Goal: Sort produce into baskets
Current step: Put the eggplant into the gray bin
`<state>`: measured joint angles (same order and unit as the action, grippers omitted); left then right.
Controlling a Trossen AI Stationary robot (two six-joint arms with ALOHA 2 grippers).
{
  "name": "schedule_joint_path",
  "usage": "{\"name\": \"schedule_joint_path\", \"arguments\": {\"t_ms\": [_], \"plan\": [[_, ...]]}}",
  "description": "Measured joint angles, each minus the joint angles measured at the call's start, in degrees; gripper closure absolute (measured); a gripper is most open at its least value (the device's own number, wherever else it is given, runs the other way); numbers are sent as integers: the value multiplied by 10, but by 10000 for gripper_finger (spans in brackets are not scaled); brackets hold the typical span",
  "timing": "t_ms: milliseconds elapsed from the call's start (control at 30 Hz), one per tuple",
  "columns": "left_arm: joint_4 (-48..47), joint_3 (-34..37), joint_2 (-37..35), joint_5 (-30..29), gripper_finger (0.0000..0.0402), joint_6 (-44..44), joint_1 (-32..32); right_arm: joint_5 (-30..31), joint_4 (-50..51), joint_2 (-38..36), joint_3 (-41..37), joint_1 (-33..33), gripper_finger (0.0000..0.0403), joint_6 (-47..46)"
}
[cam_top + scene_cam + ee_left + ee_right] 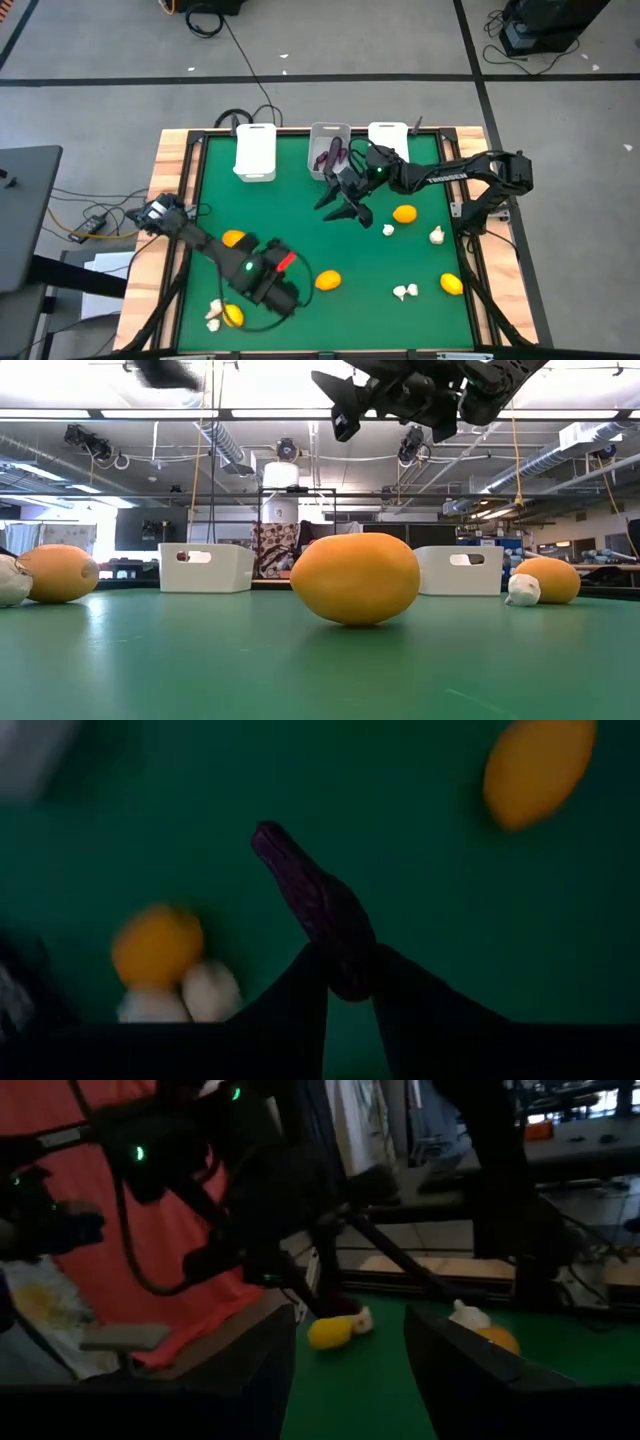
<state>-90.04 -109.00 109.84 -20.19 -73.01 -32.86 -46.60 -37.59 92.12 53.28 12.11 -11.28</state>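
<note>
Three baskets (255, 152) sitting along the tabletop (300, 225); left pincer (350, 982) gripping one eggplant (315, 905); right pincer (345, 208) hanging half-open, holding nothing.

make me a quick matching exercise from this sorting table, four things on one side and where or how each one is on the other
Things:
1. left gripper
2. right gripper
3. grey basket
4. left white basket

States:
A. holds purple eggplants
B. open, raised over the mat with nothing in it
C. shut on an eggplant
D. at the far edge, left end of the basket row

Pairs: 1-C, 2-B, 3-A, 4-D
</note>
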Motion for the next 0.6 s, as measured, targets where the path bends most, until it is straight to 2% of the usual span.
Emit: {"name": "schedule_joint_path", "arguments": {"t_ms": [133,333,467,600], "plan": [[0,-47,0,-77,323,120,28,13,2,0,0,9,204,3],[8,-115,-1,-171,323,262,49,-22,-8,0,0,12,204,10],[44,-127,-1,-285,323,342,56,-12,-44,0,0,-3,204,9],[82,-127,-1,-323,323,412,69,6,-84,0,0,-21,204,5]]}}
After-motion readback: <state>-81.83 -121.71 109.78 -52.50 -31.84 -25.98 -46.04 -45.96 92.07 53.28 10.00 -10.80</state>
